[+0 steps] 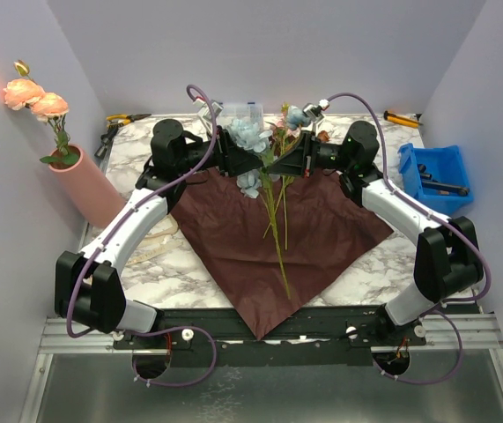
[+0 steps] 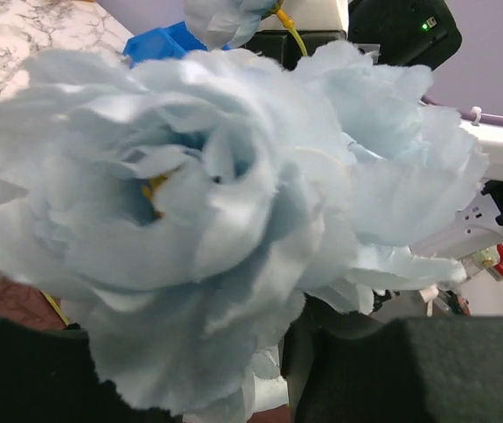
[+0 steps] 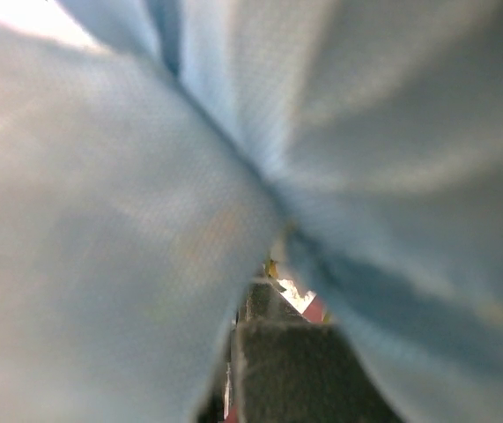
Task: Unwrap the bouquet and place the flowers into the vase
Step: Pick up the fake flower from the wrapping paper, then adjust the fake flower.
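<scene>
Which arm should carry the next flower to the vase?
Likely left. The vase stands at the left edge beside that arm, and the left gripper is at the blue flower. The right gripper would have to cross over.

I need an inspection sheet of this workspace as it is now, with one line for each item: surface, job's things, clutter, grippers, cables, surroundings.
surface: marble table, dark maroon sheet spread flat on its middle.
job's things: flowers held up between both grippers, stems hanging over the sheet; vase at left, upright, peach blooms in it.
clutter: blue bin with tools at right; pliers back left; yellow tool back right.
grippers: right gripper shut, apparently on the stems; left gripper at the blue bloom, jaws hidden.
cables: purple cables loop above both arms.
surroundings: pale walls on three sides.
</scene>
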{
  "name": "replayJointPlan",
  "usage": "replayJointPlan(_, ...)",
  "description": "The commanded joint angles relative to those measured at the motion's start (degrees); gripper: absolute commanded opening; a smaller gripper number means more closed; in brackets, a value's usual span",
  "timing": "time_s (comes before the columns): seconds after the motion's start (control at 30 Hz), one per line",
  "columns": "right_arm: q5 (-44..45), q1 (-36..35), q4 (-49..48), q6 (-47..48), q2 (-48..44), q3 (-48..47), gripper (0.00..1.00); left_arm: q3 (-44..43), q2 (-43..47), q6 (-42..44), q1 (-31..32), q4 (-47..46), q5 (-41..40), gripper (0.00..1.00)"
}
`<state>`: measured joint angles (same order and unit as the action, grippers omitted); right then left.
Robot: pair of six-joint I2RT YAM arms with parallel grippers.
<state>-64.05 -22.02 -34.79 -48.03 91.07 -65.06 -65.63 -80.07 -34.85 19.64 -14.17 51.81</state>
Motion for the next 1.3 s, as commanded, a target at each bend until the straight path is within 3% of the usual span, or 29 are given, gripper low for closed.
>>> replayJointPlan(0.0,-2.47,-0.57,-3.27,-1.27,-1.25,0.63,0.00,1.33,-0.86,-2.17,0.40,-3.81,0.47,0.35)
replayJointPlan(0.2,-2.60,-0.63,-3.11,-0.95,-1.56,0.96,0.01,1.70,-0.93,-4.31,0.41,-6.06,1.44,0.21)
replayJointPlan(0.33,-1.34,-0.57,-0.42,1.39,-1.66,0.74,0.00,1.99,-0.51,-5.29,0.40,-7.19,1.80,0.00)
replayJointPlan(0.4,-0.50,-0.54,1.61,2.84,-1.71,0.34,0.02,2.08,0.06,-5.40,0.40,-7.26,1.79,0.00)
replayJointPlan(0.5,0.38,-0.56,4.26,4.60,-1.94,-0.32,0.16,1.99,0.90,-5.57,-0.16,-7.19,2.33,0.00)
replayJointPlan(0.63,1.20,-0.56,7.89,7.40,-2.56,-1.79,0.50,1.38,2.00,-4.47,-1.80,-4.96,1.62,0.00)
replayJointPlan(0.93,3.34,-0.35,19.29,16.91,-4.73,-6.28,0.98,-5.18,5.71,13.77,-2.80,18.10,-8.68,0.00)
replayJointPlan(1.27,6.57,-0.03,31.97,26.99,-6.92,-9.20,1.00,-12.06,15.62,34.37,-3.82,42.09,-31.41,0.00)
